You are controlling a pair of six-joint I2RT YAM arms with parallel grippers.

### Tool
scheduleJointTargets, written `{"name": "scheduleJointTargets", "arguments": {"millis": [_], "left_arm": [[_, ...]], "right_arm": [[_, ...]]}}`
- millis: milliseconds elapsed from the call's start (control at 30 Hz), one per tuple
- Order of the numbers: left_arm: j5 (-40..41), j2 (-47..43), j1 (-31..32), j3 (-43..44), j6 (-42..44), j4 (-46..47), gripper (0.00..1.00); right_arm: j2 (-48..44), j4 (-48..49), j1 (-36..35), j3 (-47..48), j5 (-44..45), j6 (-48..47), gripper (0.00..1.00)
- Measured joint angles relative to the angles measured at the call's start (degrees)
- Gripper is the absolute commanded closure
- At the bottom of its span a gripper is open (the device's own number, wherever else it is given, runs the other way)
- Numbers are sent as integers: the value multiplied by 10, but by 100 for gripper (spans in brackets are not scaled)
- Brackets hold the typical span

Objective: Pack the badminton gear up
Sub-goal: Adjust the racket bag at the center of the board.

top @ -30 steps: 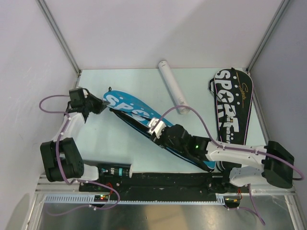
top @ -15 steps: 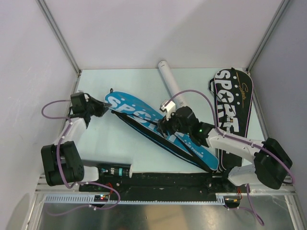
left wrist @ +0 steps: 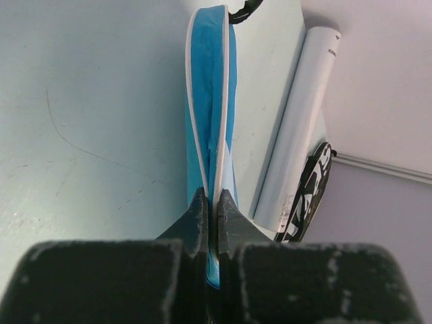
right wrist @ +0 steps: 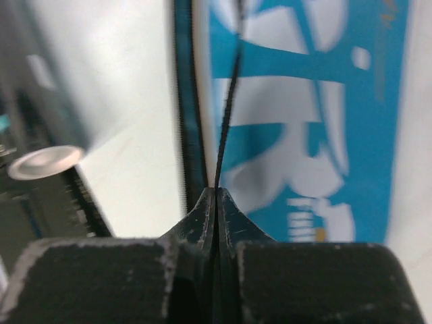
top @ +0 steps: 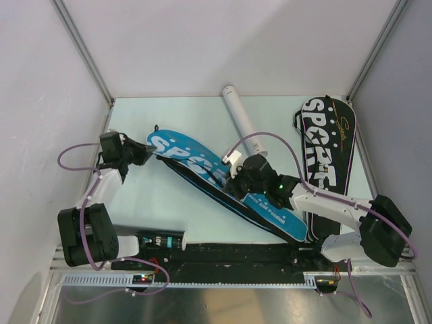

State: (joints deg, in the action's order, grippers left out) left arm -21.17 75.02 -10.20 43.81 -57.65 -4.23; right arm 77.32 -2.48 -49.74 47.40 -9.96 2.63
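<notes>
A blue "SPORT" racket cover (top: 202,169) lies slantwise across the table's middle. My left gripper (top: 144,154) is shut on the rim of its head end, and the blue cover (left wrist: 209,101) stretches away from the left gripper (left wrist: 211,202) edge-on. My right gripper (top: 231,179) sits over the cover's middle. In the right wrist view the right gripper (right wrist: 216,196) is shut on a thin black strip (right wrist: 228,115) of the blue cover (right wrist: 324,101). A white shuttle tube (top: 244,123) lies at the back. A black "SPORT" cover (top: 327,152) lies flat on the right. No racket or shuttlecock shows.
A dark tube (top: 160,241) with a white cap (right wrist: 44,162) lies along the arms' base rail at the near edge. White walls with metal corner posts close the table on three sides. The white tube (left wrist: 297,121) and black cover (left wrist: 307,202) lie just beyond the blue cover.
My right gripper came down a little and shut on the cover's black strip. The left gripper kept its grip and barely moved.
</notes>
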Motion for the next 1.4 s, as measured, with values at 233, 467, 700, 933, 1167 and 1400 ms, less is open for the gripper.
{"name": "scheduleJointTargets", "arguments": {"millis": [233, 467, 700, 933, 1167, 1400], "left_arm": [[28, -9, 10, -21, -16, 19, 100], [45, -13, 16, -34, -38, 34, 100], [52, -21, 20, -47, -59, 42, 100], [55, -42, 21, -69, -95, 54, 100], [60, -83, 21, -75, -105, 46, 100], [105, -125, 21, -71, -92, 4, 100]], "right_arm": [[-11, 19, -127, 10, -16, 17, 97], [57, 32, -170, 11, -51, 14, 97], [132, -4, -175, 14, -5, 26, 79], [101, -31, -175, 39, 68, 80, 52], [2, -18, -172, 64, 190, 150, 51], [-99, -187, -152, 72, 338, 365, 52]]}}
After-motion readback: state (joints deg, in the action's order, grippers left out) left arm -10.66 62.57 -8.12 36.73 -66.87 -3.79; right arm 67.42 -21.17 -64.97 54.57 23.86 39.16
